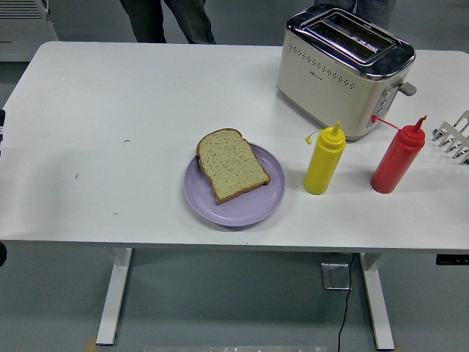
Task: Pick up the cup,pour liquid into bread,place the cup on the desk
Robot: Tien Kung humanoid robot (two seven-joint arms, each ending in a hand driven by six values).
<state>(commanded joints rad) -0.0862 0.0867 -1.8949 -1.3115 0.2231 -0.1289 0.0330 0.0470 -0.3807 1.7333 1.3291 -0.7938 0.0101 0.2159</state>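
Note:
A slice of brown bread (232, 165) lies on a round lilac plate (242, 209) near the table's front middle. To its right stands a yellow squeeze bottle (324, 161) with its cap flipped off, and further right a red squeeze bottle (396, 159), also uncapped. No cup shows. At the right edge a metal rack lies on the table, a short way right of the red bottle. Of my left arm only a dark sliver shows at the left edge; its hand is out of sight.
A cream and chrome two-slot toaster (344, 72) stands behind the bottles at the back right. A person's legs (167, 19) stand at the far side, top left. The white table (102, 147) spreads bare left of the plate.

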